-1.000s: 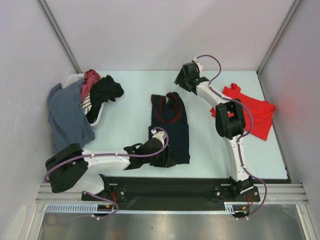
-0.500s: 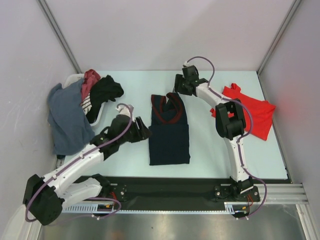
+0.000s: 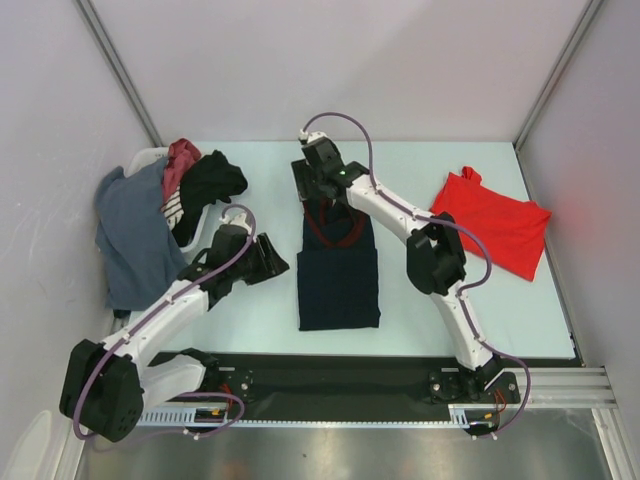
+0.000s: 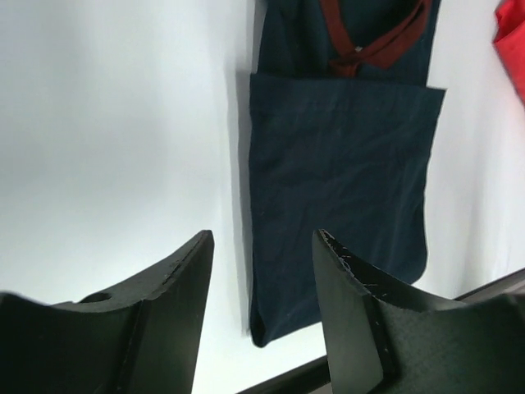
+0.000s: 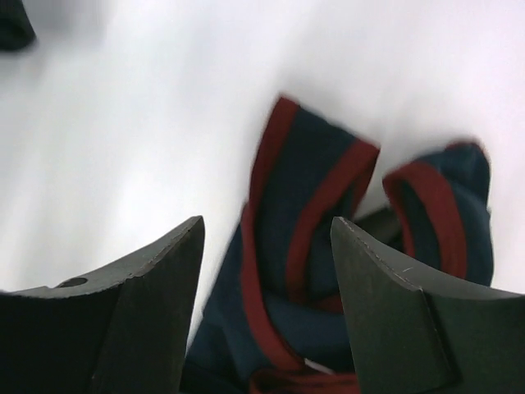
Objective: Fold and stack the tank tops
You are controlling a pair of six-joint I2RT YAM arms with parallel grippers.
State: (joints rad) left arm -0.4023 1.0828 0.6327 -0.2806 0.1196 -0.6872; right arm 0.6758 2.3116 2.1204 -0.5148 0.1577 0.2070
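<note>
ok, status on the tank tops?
Left gripper open, beside navy tank top. Right gripper open above its straps. Red tank top apart, right side, not stacked. Nothing blocking.

White basket (image 3: 143, 156) sits at the far-left corner of the pale tabletop (image 3: 255, 165), stuffed with clothes. A grey-blue garment (image 3: 135, 235) hangs over its near side onto the tabletop, a black garment (image 3: 215, 180) spills over the right side, a pinkish-red one (image 3: 182, 157) lies at the back, and a striped bit (image 3: 172, 208) shows between. Plain grey walls (image 3: 330, 60) all round; black strip (image 3: 330, 372) and metal rail (image 3: 340, 425) run along the near edge.
</note>
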